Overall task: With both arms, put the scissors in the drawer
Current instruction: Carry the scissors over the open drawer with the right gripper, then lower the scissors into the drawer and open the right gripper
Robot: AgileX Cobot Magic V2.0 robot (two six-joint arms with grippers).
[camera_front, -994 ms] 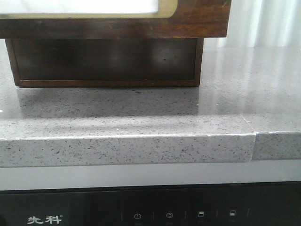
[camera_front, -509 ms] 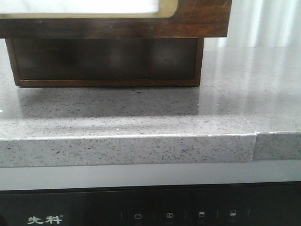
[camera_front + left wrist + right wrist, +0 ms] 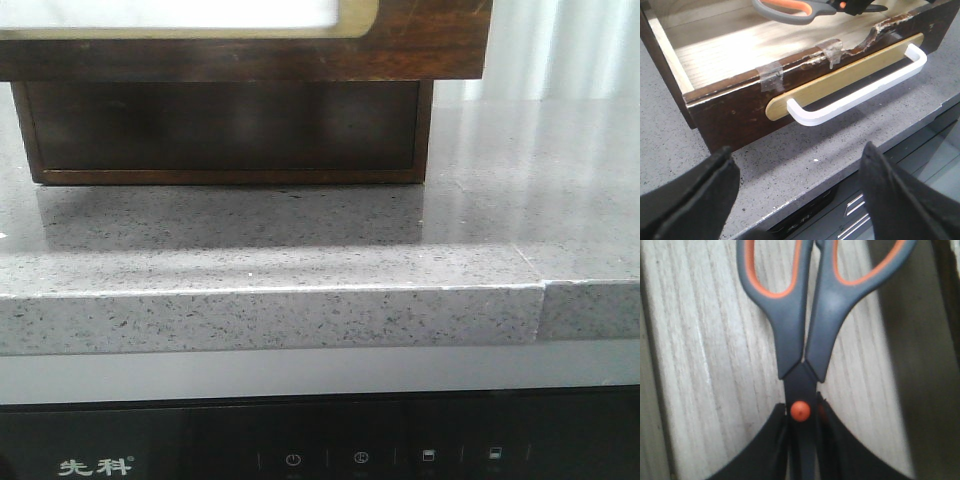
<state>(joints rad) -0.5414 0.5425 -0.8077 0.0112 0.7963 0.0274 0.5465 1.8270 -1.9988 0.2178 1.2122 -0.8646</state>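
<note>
Right pincer (image 3: 802, 450) clamps the scissors (image 3: 805, 340) by the blades above the open drawer's (image 3: 740, 112) pale floor; left pincer (image 3: 800, 200) gapes wide, empty, over the speckled surface (image 3: 840, 145).

Front view: soft daylight from upper right, pale sheen across desk (image 3: 500, 200); deep shadow under drawer (image 3: 220, 125).
Left wrist: bright patch on drawer floor; left hand (image 3: 795, 195) fingers blurred.
Right wrist: scissors (image 3: 805, 315) soft-focused, dark at edges.
</note>
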